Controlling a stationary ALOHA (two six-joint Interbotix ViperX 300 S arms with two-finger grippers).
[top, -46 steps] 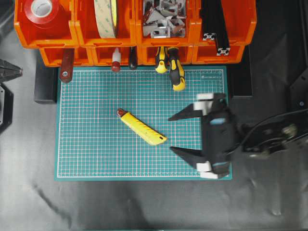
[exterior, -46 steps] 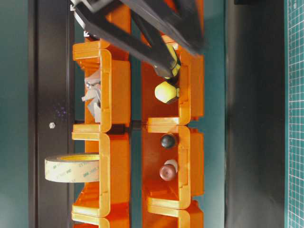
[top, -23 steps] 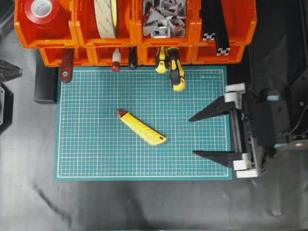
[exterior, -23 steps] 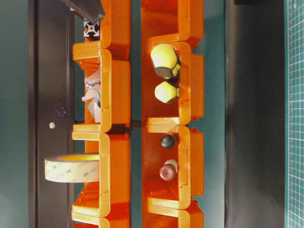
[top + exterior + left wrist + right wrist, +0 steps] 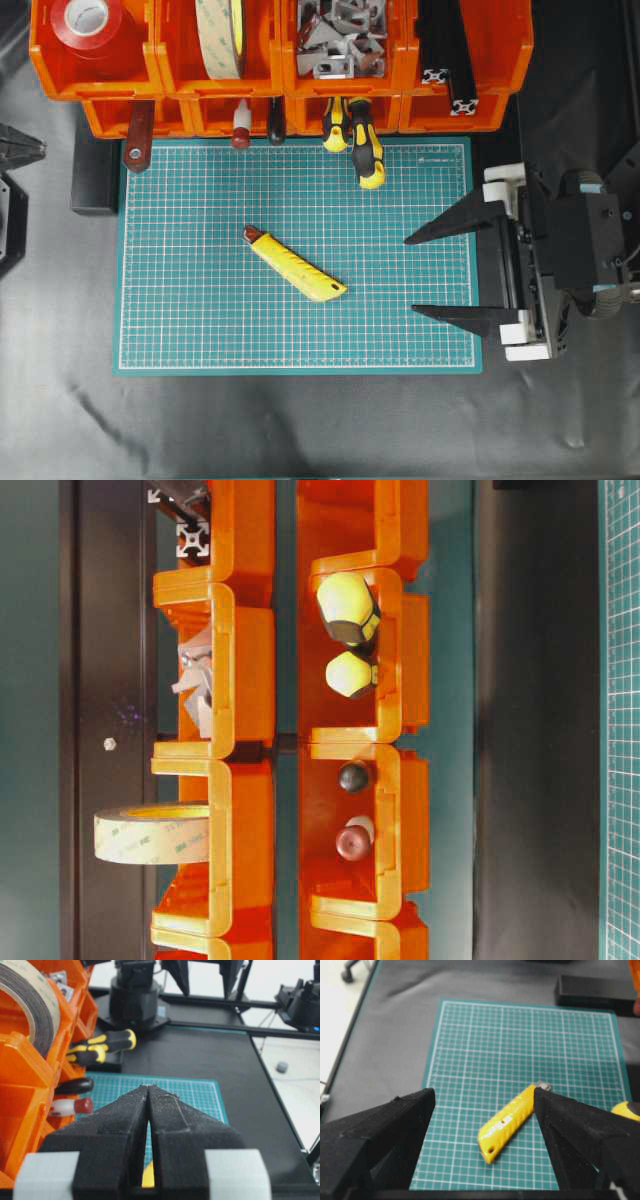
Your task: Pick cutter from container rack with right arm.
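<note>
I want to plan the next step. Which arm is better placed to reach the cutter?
Right. The right gripper is open beside the mat, facing the cutter; the left gripper is shut.

In the overhead view the cutter (image 5: 295, 264) lies slantwise on the middle of the cutting mat (image 5: 180, 310). The container rack (image 5: 280, 60) stands behind the mat's far edge, two screwdrivers (image 5: 358, 135) jutting from a lower bin onto it. The right gripper (image 5: 410, 276) sits over the mat's right edge, well apart from the cutter.
</note>
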